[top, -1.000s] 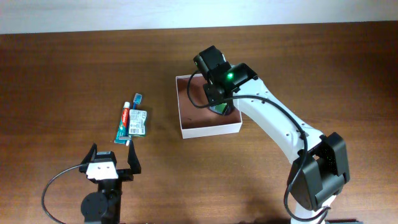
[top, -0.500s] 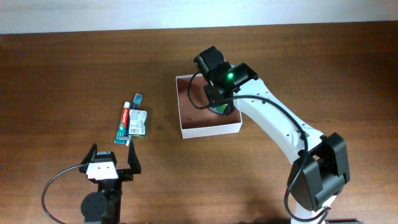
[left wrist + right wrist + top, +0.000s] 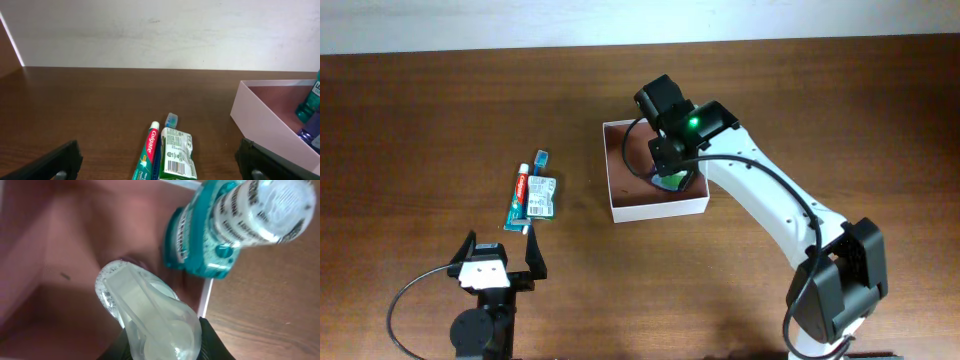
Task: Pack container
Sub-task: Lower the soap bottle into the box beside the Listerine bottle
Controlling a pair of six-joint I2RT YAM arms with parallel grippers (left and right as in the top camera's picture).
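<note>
The container (image 3: 630, 205), a shallow white-walled box with a reddish-brown inside, sits mid-table. My right gripper (image 3: 672, 168) hangs over its right half. In the right wrist view this gripper (image 3: 162, 342) is shut on a clear plastic bottle (image 3: 145, 305), held low inside the box. A teal mouthwash bottle (image 3: 220, 230) leans at the box's right wall (image 3: 207, 292) and also shows in the left wrist view (image 3: 309, 100). My left gripper (image 3: 500, 262) stands open near the front left, with nothing between its fingers (image 3: 57, 161).
A red and green toothpaste tube (image 3: 522, 196), a blue toothbrush (image 3: 540, 158) and a green packet (image 3: 542, 197) lie side by side left of the container. In the left wrist view they lie just ahead of the open jaws, the packet (image 3: 176, 152) rightmost.
My right gripper has shifted slightly inside the container and its jaws have closed a touch on the clear bottle. The left arm has not moved.
</note>
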